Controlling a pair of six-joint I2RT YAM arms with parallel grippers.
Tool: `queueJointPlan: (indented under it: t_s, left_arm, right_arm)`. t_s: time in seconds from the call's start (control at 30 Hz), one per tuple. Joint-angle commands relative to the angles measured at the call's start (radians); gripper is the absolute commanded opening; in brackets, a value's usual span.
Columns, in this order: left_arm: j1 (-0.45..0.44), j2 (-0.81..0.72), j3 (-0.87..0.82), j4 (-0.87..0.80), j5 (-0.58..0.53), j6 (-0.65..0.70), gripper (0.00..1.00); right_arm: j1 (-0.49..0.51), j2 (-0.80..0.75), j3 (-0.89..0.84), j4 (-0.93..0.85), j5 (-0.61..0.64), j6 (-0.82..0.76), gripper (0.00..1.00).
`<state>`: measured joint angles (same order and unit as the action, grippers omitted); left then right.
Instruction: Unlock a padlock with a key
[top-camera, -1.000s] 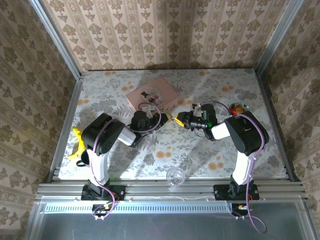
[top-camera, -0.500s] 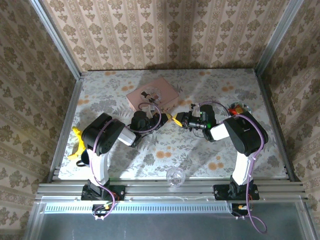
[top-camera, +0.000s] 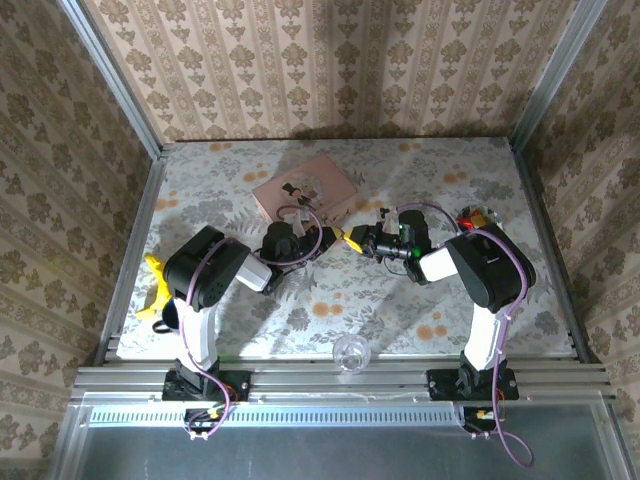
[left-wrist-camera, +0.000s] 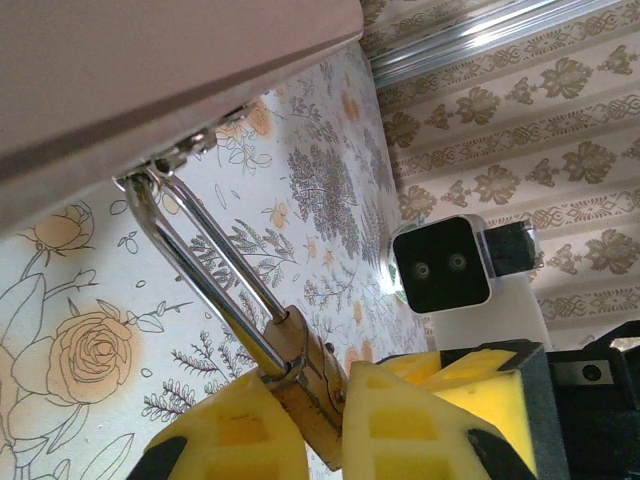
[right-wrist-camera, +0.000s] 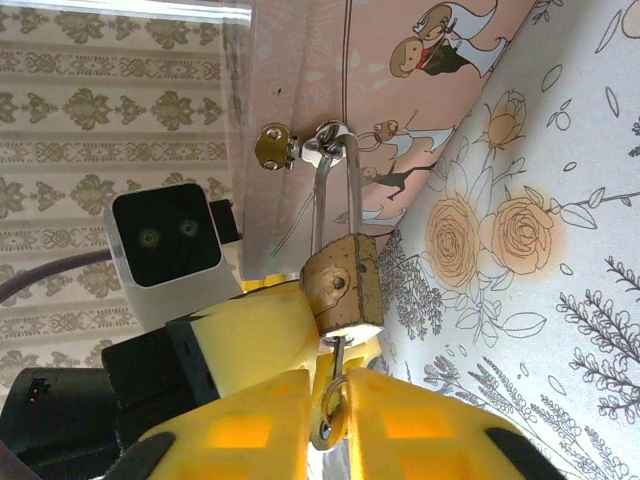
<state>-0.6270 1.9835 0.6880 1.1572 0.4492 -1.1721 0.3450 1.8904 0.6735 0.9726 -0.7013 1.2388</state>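
A small brass padlock (right-wrist-camera: 345, 285) hangs by its silvery shackle (left-wrist-camera: 190, 260) from the hasp of the pink picture-lidded box (top-camera: 305, 188). My left gripper (left-wrist-camera: 325, 405) is shut on the padlock body (left-wrist-camera: 300, 365), one yellow finger on each side. A silver key (right-wrist-camera: 335, 395) sticks into the bottom of the padlock. The bow of the key is pinched between the yellow fingers of my right gripper (right-wrist-camera: 335, 420). In the top view both grippers, left (top-camera: 335, 235) and right (top-camera: 354, 239), meet tip to tip just in front of the box.
A clear glass cup (top-camera: 350, 352) sits near the table's front edge, between the arm bases. A yellow object (top-camera: 155, 290) lies at the left edge. Small coloured items (top-camera: 478, 216) lie at the right edge. Metal rails and papered walls enclose the table.
My right gripper has crept a little left toward the padlock and its jaws have drawn in on the key. The left arm and the padlock have stayed put.
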Motion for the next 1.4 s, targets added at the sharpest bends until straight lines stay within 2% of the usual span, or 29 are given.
queueJointPlan:
  t_s: [0.0, 0.1, 0.3, 0.67, 0.97, 1.27, 1.37]
  left_arm:
    - [-0.033, 0.089, -0.054, -0.188, 0.121, -0.182, 0.00]
    - [-0.033, 0.090, -0.053, -0.186, 0.123, -0.182, 0.00]
    - [-0.039, 0.087, -0.053, -0.187, 0.128, -0.183, 0.00]
    - [-0.043, 0.079, -0.065, -0.197, 0.164, -0.181, 0.00]
    - [-0.054, 0.081, -0.059, -0.192, 0.184, -0.185, 0.00]
    - [-0.063, 0.071, -0.050, -0.205, 0.186, -0.175, 0.00]
    - [-0.062, 0.050, -0.057, -0.227, 0.183, -0.163, 0.00]
  right_arm:
    - [0.006, 0.006, -0.014, 0.038, 0.019, 0.007, 0.13]
    - [0.008, 0.012, -0.012, 0.040, 0.018, 0.008, 0.11]
    - [0.008, 0.032, -0.002, 0.046, 0.022, 0.008, 0.00]
    - [-0.010, 0.059, 0.085, 0.028, 0.016, -0.010, 0.00]
    - [-0.013, 0.051, 0.157, -0.097, 0.041, -0.088, 0.00]
    - [-0.003, 0.029, 0.144, -0.135, 0.050, -0.110, 0.00]
    - [0.001, -0.007, 0.129, -0.200, 0.056, -0.147, 0.12]
